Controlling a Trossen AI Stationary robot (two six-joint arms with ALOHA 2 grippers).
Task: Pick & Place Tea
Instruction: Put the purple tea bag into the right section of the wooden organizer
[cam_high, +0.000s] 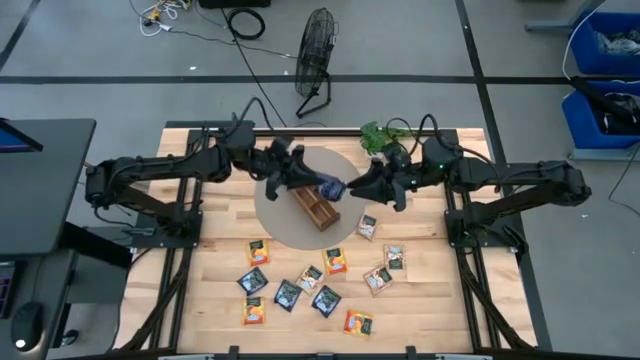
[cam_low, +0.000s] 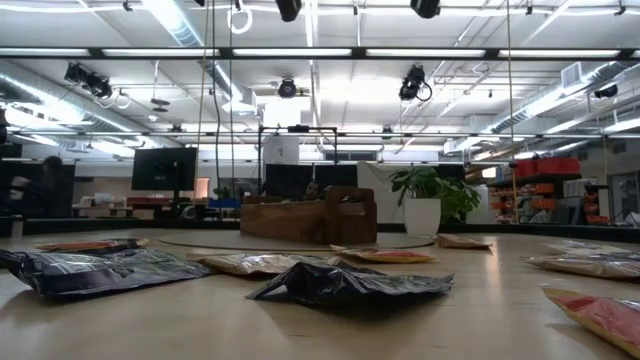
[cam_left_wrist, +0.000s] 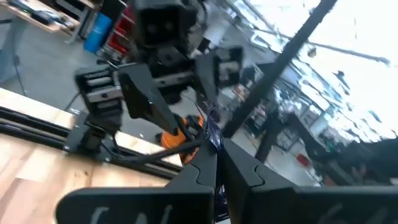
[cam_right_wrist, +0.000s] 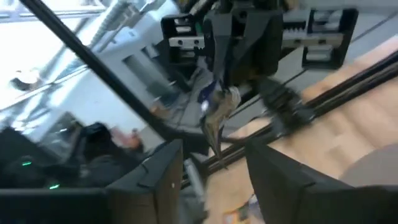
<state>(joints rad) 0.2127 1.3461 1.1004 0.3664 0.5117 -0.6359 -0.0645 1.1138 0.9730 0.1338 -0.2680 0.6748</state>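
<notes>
A dark blue tea sachet (cam_high: 331, 188) hangs in the air at the centre of the high view, between the two grippers and just above the upper end of the wooden tray (cam_high: 316, 210). In the right wrist view the same sachet (cam_right_wrist: 216, 109) dangles edge-on from the left gripper (cam_right_wrist: 219, 74), crumpled and twisted at its lower corner. It looks light, thin and limp, with a glossy foil-like skin that is likely to slip; a pinch across a sealed edge or corner should hold better than a grip on the flat middle.

The left gripper (cam_high: 318, 183) is clamped tight on the sachet; in its own wrist view the fingers meet on a sliver of blue (cam_left_wrist: 212, 132). The right gripper (cam_high: 352, 188) sits just right of the sachet with its jaws standing apart, the sachet in the gap but not pinched.

The remaining sachets lie scattered flat in the lower half of the high view: orange ones such as (cam_high: 335, 261), dark blue ones such as (cam_high: 252, 281) and pale beige ones such as (cam_high: 368, 227). A small green plant (cam_high: 378, 135) stands at the upper centre.
</notes>
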